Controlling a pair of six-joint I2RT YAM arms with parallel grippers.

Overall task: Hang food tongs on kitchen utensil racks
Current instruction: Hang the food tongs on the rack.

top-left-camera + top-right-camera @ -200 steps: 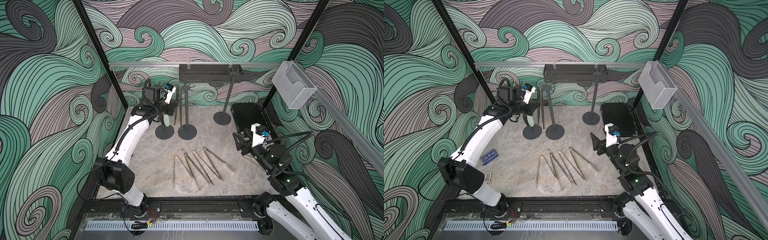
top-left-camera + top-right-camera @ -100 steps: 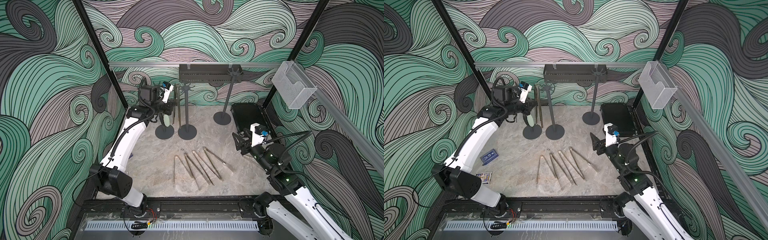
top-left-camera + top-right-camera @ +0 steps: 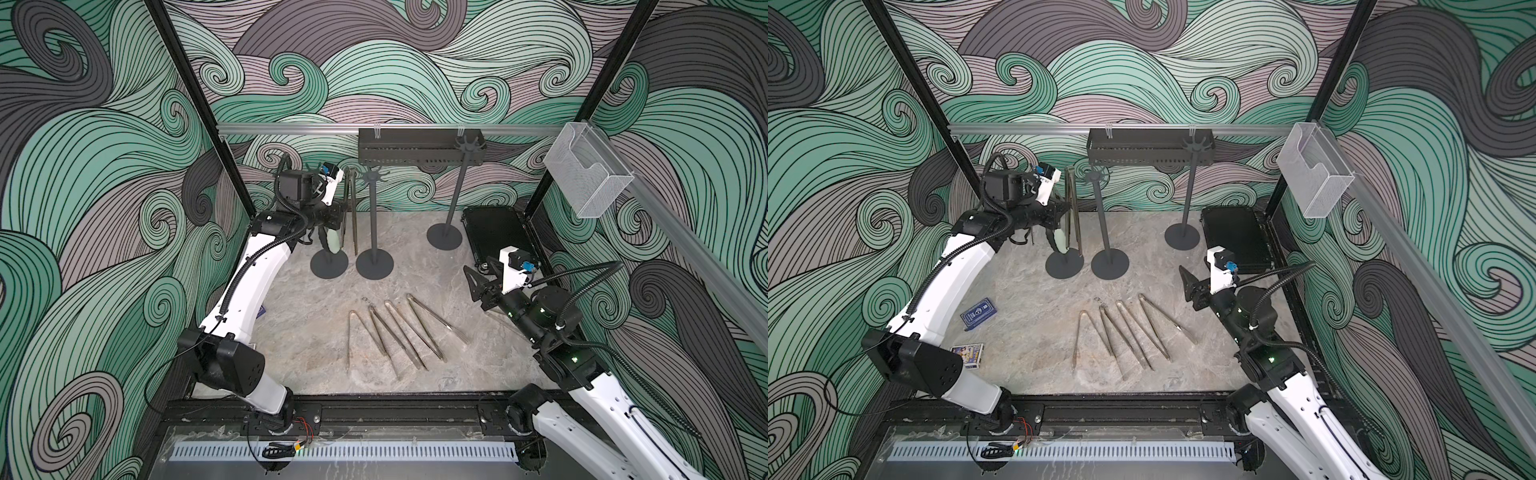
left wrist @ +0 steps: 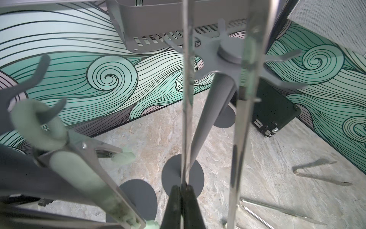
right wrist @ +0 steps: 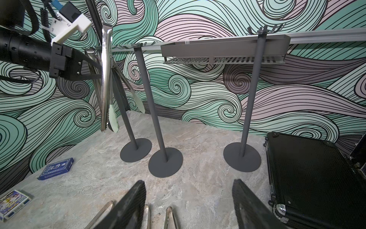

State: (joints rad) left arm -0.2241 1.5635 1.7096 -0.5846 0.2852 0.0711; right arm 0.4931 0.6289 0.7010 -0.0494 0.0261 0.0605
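The grey marbled counter (image 3: 316,316) carries everything, and the middle rack (image 3: 374,220) stands toward its back. The black case (image 3: 494,232) lies flat on the right-arm side of that rack, against the counter's edge. The perforated shelf (image 3: 415,151) hangs on the wall rail behind and above the middle rack. The clear mesh box (image 3: 586,178) hangs farther off, on the case's side.

The left rack (image 3: 329,264) stands just beside the middle rack, their round bases nearly touching. The right rack (image 3: 457,187) stands apart from it on the other side, near the case.

The left hand (image 4: 181,186) is raised near the left rack's hooks, its fingers pressed together on one leg of the held tongs (image 5: 104,79). These hang upright, hinge up and tips down, on the side facing the middle rack. The right hand (image 5: 189,182) hovers high over the counter in front of the middle rack, toward the case, fingers spread with nothing between them.

The pale-green tongs (image 4: 75,168) hang by their loop from a hook of the left rack. Four steel tongs (image 3: 426,328) lie side by side on the counter in front of the middle rack, hinges toward it. A blue card box (image 3: 978,314) lies in front of the middle rack, on the left-arm side.
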